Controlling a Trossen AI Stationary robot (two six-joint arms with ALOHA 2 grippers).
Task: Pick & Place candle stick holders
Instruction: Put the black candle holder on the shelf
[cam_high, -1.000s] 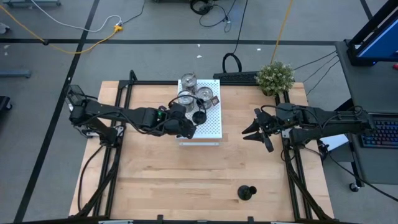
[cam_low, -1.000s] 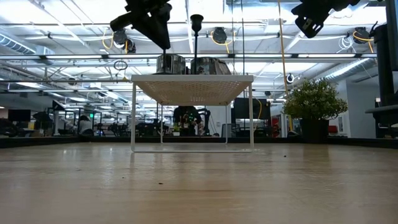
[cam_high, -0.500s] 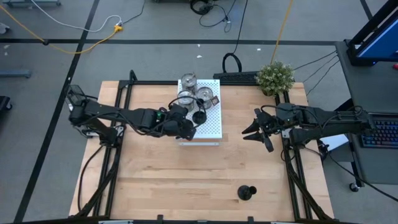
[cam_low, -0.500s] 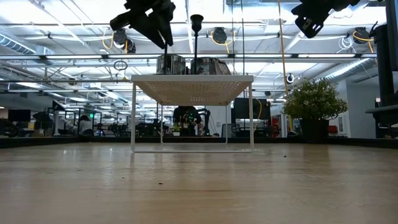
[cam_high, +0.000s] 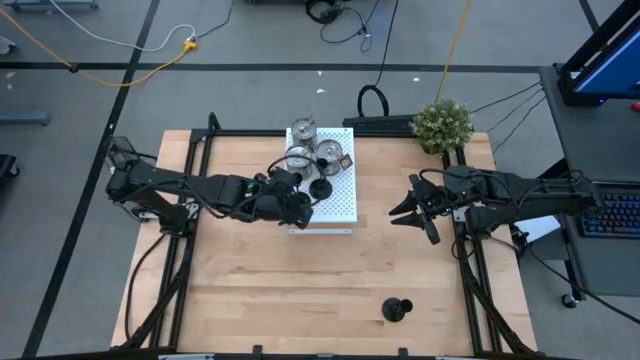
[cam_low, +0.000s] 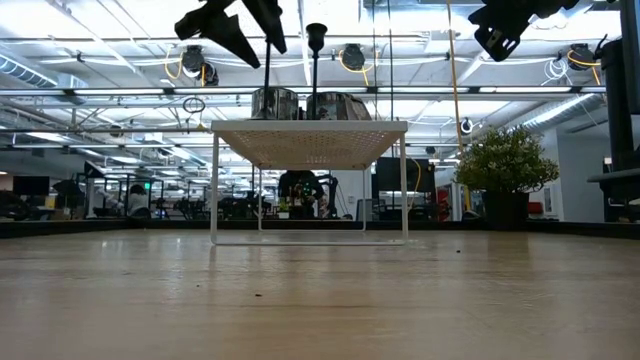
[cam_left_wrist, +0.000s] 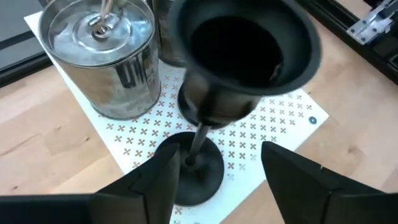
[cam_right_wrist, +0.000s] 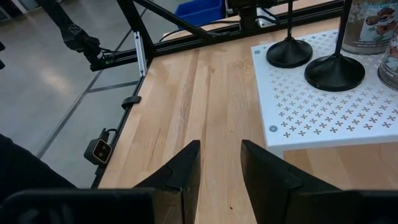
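Fingers of the left gripper (cam_left_wrist: 214, 177) gape, empty, around a black holder (cam_left_wrist: 242, 68) on the board's edge (cam_left_wrist: 292, 127).

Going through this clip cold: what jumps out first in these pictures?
The white perforated board at the table's far middle, crowded with silver holders and black stemmed ones. The left gripper hangs open at the board's left edge, and in its wrist view a black holder stands upright between the fingers. One more black holder stands alone near the front edge, while the right gripper waits open to the board's right.
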